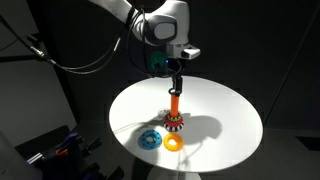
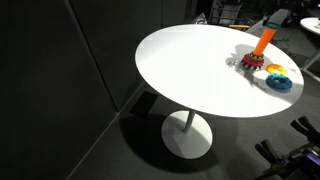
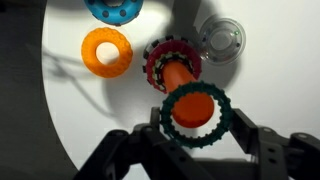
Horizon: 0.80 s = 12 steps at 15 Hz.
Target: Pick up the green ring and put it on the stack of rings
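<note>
My gripper [image 3: 195,125] is shut on the green ring [image 3: 195,112], a thin dark green toothed ring held between both fingers. In the wrist view the ring hangs right over the top of the orange peg [image 3: 180,78], which shows through its hole. The red white-spotted ring [image 3: 172,60] lies around the peg's base. In an exterior view the gripper [image 1: 177,72] hovers just above the upright peg [image 1: 175,101] and red ring [image 1: 175,124]. The stack also shows in the other exterior view [image 2: 258,50]; the gripper is hard to make out there.
A yellow-orange ring [image 3: 106,52] [image 1: 174,143] [image 2: 275,70] and a blue toothed ring [image 3: 110,10] [image 1: 150,139] [image 2: 281,83] lie beside the stack on the round white table [image 1: 225,115] [image 2: 190,70]. A clear round piece [image 3: 222,40] lies next to the red ring. Dark surroundings.
</note>
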Each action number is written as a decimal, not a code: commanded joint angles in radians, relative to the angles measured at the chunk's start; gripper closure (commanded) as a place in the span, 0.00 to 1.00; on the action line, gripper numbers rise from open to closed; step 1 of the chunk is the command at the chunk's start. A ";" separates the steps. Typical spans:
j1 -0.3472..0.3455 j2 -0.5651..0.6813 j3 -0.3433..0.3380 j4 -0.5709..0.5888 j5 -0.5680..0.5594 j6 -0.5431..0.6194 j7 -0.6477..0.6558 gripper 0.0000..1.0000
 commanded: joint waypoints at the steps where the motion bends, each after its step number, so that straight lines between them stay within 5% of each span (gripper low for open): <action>1: -0.008 0.041 0.007 0.040 0.025 0.008 0.001 0.55; 8: -0.019 0.074 0.017 0.050 0.082 0.002 -0.035 0.55; 10: -0.019 0.070 0.019 0.045 0.098 -0.001 -0.043 0.07; 12: -0.017 0.063 0.020 0.040 0.104 -0.002 -0.046 0.01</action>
